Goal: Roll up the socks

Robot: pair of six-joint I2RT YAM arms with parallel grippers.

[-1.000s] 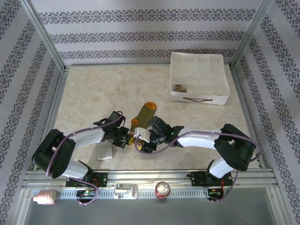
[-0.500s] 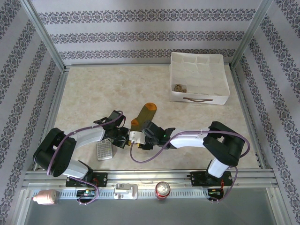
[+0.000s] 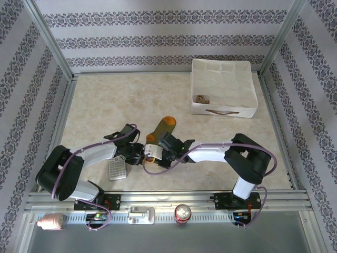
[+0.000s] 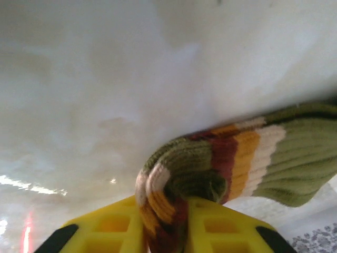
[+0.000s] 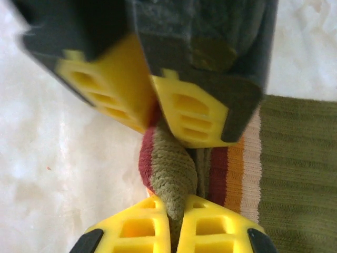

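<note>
The olive green sock (image 3: 162, 128) with an orange toe lies on the table, toe pointing away and its striped cuff end by the grippers. My left gripper (image 3: 141, 154) and right gripper (image 3: 151, 156) meet at that cuff. In the left wrist view the folded striped cuff (image 4: 179, 174) sits squeezed between the yellow pads of the left gripper (image 4: 163, 205). From the right wrist camera, my right gripper (image 5: 176, 211) is shut on a twisted fold of the olive sock (image 5: 171, 168). Facing it, the left gripper (image 5: 152, 108) pinches the same fold. A small brown bundle (image 3: 201, 98) lies in the box.
A grey calculator (image 3: 117, 169) lies just left of the grippers, under the left arm. The white box (image 3: 247, 89) stands at the back right. A soda can (image 3: 183, 213) and a pink object (image 3: 50, 222) rest on the front rail.
My right gripper has moved left onto the sock's cuff and closed on it, opposite the left gripper. The left arm has stayed in place.
</note>
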